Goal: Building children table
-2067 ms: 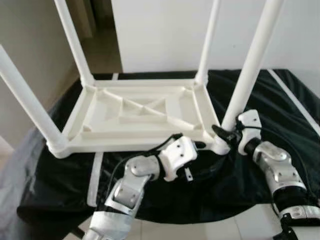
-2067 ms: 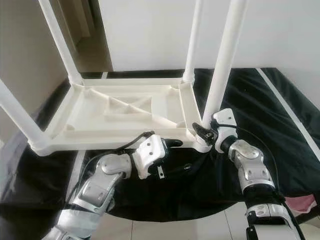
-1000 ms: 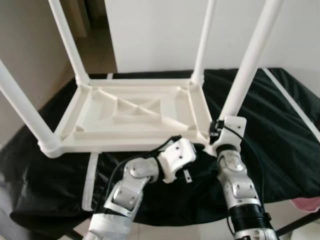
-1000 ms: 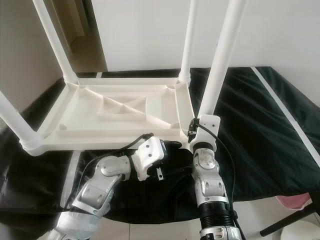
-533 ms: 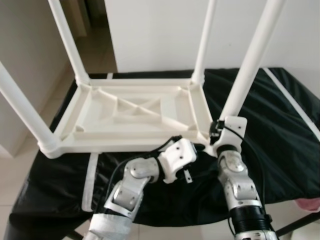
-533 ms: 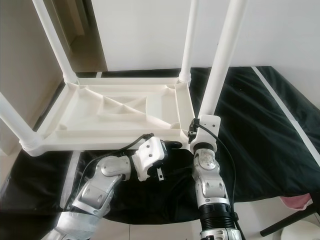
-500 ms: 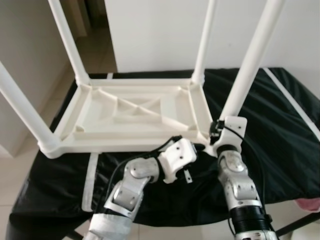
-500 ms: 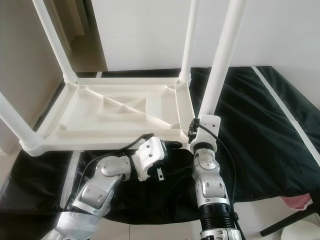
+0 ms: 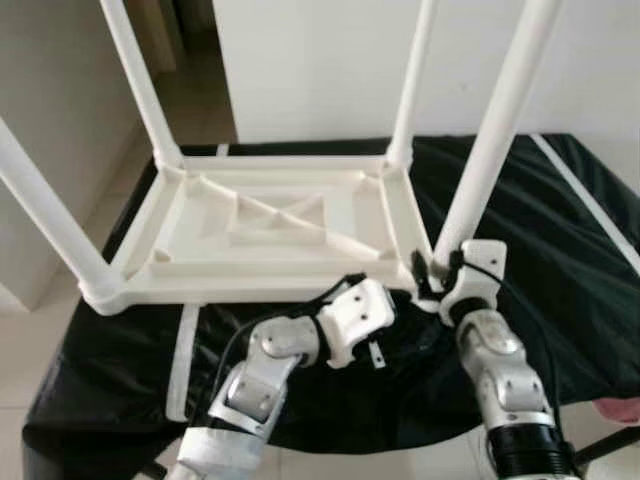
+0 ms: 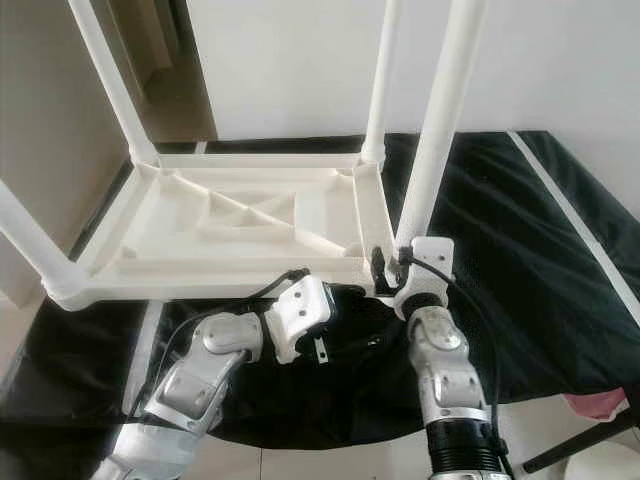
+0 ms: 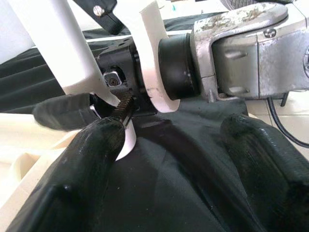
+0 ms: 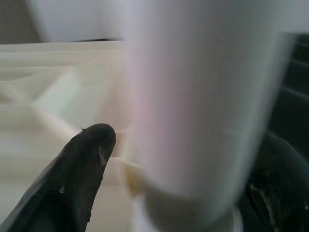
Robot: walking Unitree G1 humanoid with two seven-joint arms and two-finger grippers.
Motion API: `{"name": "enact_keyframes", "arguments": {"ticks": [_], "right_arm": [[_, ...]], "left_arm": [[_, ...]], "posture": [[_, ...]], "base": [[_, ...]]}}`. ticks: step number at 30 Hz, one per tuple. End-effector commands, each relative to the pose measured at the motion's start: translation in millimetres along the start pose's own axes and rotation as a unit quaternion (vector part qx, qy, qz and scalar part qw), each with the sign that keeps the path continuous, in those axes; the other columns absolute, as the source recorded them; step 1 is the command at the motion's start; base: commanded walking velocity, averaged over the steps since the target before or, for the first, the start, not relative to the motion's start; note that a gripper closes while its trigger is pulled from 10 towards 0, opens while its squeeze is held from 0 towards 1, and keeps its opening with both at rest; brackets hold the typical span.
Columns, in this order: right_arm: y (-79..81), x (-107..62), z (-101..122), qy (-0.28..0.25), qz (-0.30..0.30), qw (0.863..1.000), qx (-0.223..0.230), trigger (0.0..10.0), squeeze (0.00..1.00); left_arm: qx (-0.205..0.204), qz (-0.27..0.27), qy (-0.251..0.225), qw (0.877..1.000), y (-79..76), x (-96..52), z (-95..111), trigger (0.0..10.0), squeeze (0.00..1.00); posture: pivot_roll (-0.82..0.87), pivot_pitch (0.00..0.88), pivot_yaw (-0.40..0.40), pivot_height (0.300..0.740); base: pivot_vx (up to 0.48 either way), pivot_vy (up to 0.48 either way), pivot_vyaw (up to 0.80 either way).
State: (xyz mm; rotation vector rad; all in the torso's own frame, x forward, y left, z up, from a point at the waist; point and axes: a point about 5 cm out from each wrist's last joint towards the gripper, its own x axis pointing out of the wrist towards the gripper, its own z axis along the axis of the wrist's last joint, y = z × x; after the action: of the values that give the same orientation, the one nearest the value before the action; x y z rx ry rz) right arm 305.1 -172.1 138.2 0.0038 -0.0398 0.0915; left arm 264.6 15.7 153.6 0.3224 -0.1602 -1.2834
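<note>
A white children's table point(image 9: 250, 285) lies upside down on a black cloth point(image 9: 560, 250), its legs pointing up. My right gripper point(image 9: 432, 275) is at the foot of the near right leg point(image 9: 490, 140), where it enters the corner socket. In the right wrist view the leg point(image 12: 203, 111) sits between the two black fingers point(image 12: 82, 164), which stand open around it. My left gripper point(image 9: 398, 297) lies low beside the same corner. In the left wrist view its fingers point(image 11: 91, 159) stand apart over bare cloth, one of them against the white corner.
The cloth-covered surface ends just in front of me, with tiled floor point(image 10: 330, 460) below. A white strip point(image 9: 185, 350) crosses the cloth at the near left. A white wall point(image 9: 320, 60) stands behind, and a pink object point(image 10: 600, 405) lies at the lower right.
My right forearm has swung a little to the right while its gripper stays at the foot of the near right leg. The left arm holds still. The camera has shifted slightly.
</note>
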Motion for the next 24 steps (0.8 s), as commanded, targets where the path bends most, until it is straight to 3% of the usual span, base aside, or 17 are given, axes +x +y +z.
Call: {"name": "enact_keyframes", "arguments": {"ticks": [1,3,14,18,21,24], "right_arm": [[0.0,-0.9,0.7,-0.006,0.015,1.0,0.001,10.0,0.0],[-9.7,0.1,7.8,-0.016,0.059,0.998,-0.025,10.0,0.0],[-29.4,1.9,13.0,-0.003,0.123,0.99,-0.064,10.0,0.0],[-37.4,0.6,12.4,0.016,0.17,0.981,-0.086,10.0,0.0],[-41.2,-4.7,9.8,0.043,0.257,0.956,-0.134,10.0,0.0],[-43.7,-4.2,10.8,0.048,0.266,0.953,-0.137,10.0,0.0]], "left_arm": [[0.006,0.048,0.002,0.999,6.3,-1.4,1.0,10.0,0.0],[0.008,0.052,0.0,0.999,7.7,-0.8,1.8,10.0,0.0],[0.009,0.056,-0.006,0.998,9.7,1.2,4.7,10.0,0.0],[0.009,0.059,-0.004,0.998,13.2,0.0,5.1,10.0,0.0],[0.008,0.059,0.001,0.998,12.5,-3.5,2.8,10.0,0.0],[0.008,0.058,0.001,0.998,11.1,-4.4,2.3,10.0,0.0]], "posture": [[-0.03,0.0,0.013,0.74],[-0.04,0.0,0.013,0.74],[-0.05,0.0,0.009,0.74],[-0.05,0.0,0.011,0.74],[-0.04,0.004,0.017,0.74],[-0.04,0.0,0.019,0.74]], "base": [[0.0,0.0,0.0],[0.0,0.0,0.0],[0.0,0.0,0.0],[0.0,0.0,0.0],[0.0,0.0,0.0],[0.0,0.0,0.0]]}}
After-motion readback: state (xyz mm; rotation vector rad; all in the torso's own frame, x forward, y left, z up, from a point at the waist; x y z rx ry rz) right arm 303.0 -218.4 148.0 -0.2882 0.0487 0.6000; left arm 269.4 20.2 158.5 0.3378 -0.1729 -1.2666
